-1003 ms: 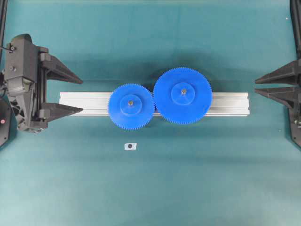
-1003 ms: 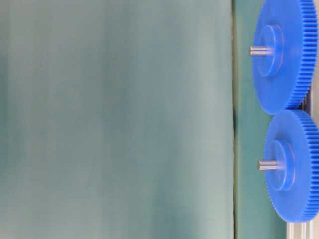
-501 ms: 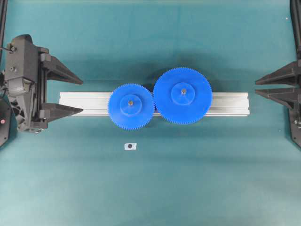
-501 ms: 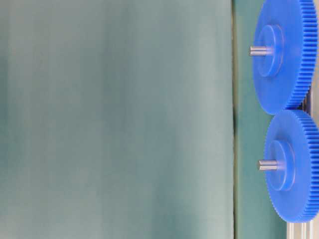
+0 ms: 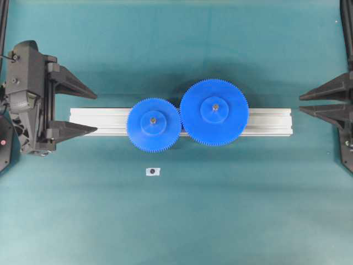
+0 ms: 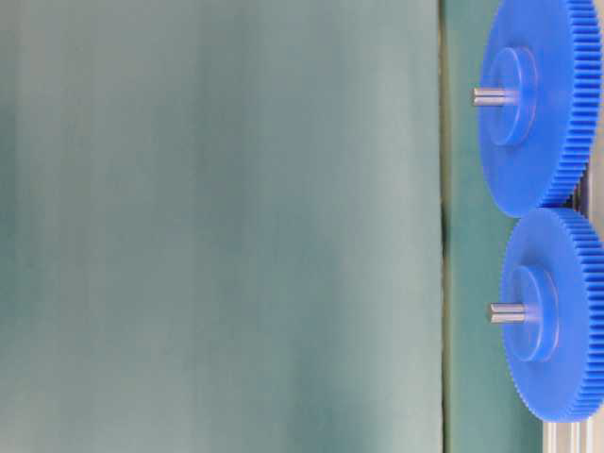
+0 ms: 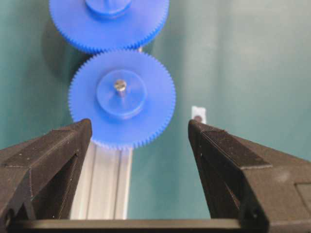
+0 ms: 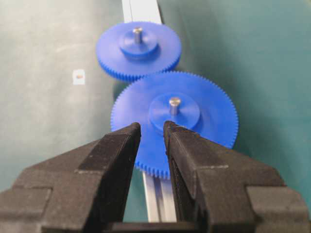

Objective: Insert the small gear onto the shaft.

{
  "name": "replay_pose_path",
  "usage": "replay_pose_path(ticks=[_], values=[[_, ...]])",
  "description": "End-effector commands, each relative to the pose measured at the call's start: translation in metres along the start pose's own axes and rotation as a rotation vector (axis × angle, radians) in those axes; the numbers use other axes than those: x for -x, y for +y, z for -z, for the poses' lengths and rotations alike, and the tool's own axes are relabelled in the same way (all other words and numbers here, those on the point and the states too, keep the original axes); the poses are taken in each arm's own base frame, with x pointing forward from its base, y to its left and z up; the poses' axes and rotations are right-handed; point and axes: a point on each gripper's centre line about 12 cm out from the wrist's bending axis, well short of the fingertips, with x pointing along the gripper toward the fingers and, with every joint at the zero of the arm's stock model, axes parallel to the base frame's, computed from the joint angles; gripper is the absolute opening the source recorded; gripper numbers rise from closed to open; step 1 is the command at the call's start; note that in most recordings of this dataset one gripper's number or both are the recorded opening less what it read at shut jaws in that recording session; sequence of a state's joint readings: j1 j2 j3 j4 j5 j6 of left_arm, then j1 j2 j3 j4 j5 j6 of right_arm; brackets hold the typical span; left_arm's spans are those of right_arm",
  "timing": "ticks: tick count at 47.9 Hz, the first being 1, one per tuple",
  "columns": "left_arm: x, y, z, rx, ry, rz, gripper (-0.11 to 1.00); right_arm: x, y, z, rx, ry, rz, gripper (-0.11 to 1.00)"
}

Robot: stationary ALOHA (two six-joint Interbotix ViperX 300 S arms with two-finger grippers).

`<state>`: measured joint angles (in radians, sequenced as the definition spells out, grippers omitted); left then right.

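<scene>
At the left edge of the overhead view, the left gripper [image 5: 91,113] waits with its black jaws spread wide and nothing between them, well apart from the parts, probably because it has nothing more to carry. Next comes the silver aluminium rail [image 5: 99,121], lying across the green bench [image 5: 176,221]; it serves as a base for the pins. The small gear [image 5: 154,125], a blue plastic toothed disc with a raised hub, sits flat on this rail with the thin metal shaft [image 5: 153,119] standing up through its centre hole, so the insertion looks complete. Its teeth meet the larger blue gear [image 5: 214,112] beside it. A tiny white tag [image 5: 153,171] lies below. At the right edge, the right gripper [image 5: 300,101] holds nothing, its jaws only a narrow gap apart.
</scene>
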<state>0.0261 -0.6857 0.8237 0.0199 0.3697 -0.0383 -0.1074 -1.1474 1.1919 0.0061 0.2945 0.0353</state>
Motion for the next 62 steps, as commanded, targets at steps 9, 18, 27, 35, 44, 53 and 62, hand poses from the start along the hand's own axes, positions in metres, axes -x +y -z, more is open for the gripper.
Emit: replay_pose_path(ticks=[9, 18, 27, 35, 44, 53, 62], values=[[0.0016, -0.0009, -0.0112, -0.001, -0.028, 0.002, 0.79, -0.0008, 0.0004, -0.0020, -0.007, -0.001, -0.002, 0.38], [0.0013, -0.0009, -0.0116, -0.001, -0.028, 0.002, 0.79, -0.0007, 0.0004, -0.0026, -0.007, -0.003, -0.002, 0.38], [0.0013, -0.0009, -0.0116, -0.001, -0.028, 0.002, 0.79, -0.0005, 0.0004, -0.0032, -0.007, -0.005, -0.002, 0.38], [0.0015, -0.0009, -0.0122, -0.001, -0.029, 0.002, 0.79, -0.0009, 0.0004, -0.0014, -0.007, 0.000, -0.002, 0.38], [0.0015, -0.0009, -0.0122, -0.001, -0.029, 0.002, 0.79, -0.0011, 0.0003, -0.0007, -0.007, 0.002, -0.002, 0.38], [0.0009, -0.0009, -0.0114, -0.001, -0.026, 0.002, 0.79, -0.0013, 0.0003, -0.0006, -0.007, 0.003, -0.002, 0.38], [0.0010, -0.0008, -0.0102, -0.001, -0.012, 0.002, 0.79, -0.0016, 0.0003, -0.0004, -0.006, 0.005, -0.001, 0.38]])
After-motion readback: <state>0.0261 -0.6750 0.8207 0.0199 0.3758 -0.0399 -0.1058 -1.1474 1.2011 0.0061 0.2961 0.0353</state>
